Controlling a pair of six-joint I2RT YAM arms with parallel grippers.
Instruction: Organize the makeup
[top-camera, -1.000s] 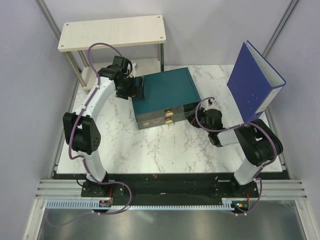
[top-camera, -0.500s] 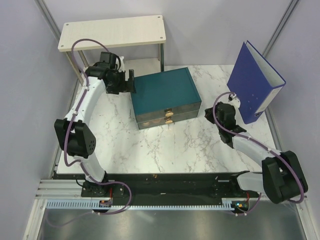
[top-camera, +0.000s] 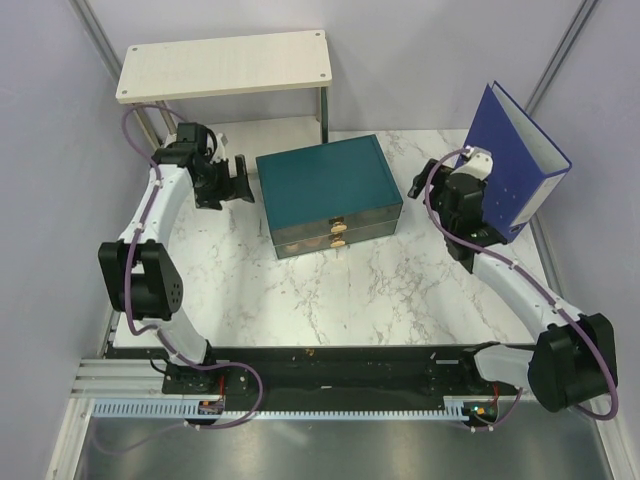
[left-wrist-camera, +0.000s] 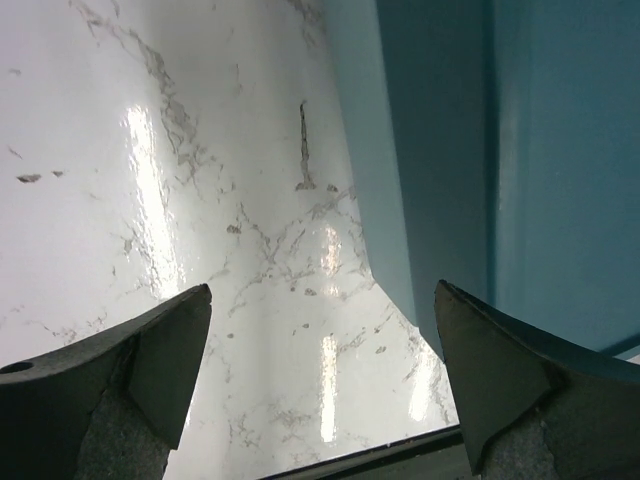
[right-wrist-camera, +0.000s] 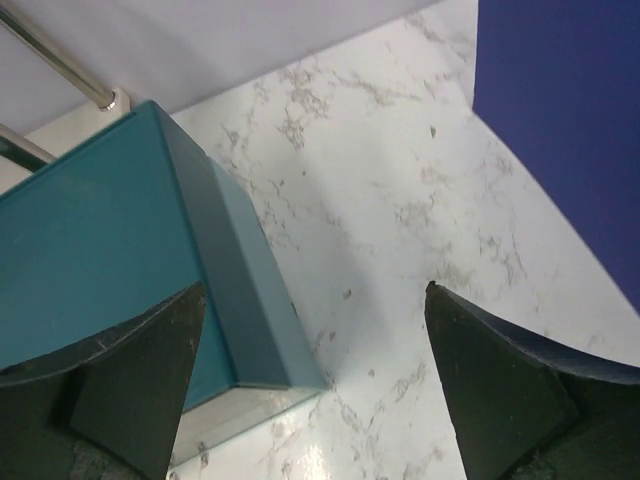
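The makeup is out of view in every frame. The teal drawer box (top-camera: 328, 185) stands mid-table with both drawers shut and the gold handles (top-camera: 338, 232) facing me. My left gripper (top-camera: 238, 178) hovers open just left of the box, apart from it. In the left wrist view that gripper (left-wrist-camera: 322, 288) holds nothing, with bare marble below and the box's side (left-wrist-camera: 440, 150) at the right. My right gripper (top-camera: 447, 188) is open between the box and the binder. In the right wrist view it (right-wrist-camera: 315, 287) is empty above the marble.
A blue ring binder (top-camera: 510, 165) stands upright at the back right, close to my right wrist; it shows as a blue face (right-wrist-camera: 560, 130). A pale wooden shelf (top-camera: 225, 62) on metal legs stands at the back left. The table's dark front edge (left-wrist-camera: 380, 458) shows below the left fingers.
My right arm swung from the drawer fronts out to the back right beside the binder, and its gripper opened. My left arm drew back leftward off the box's rear corner.
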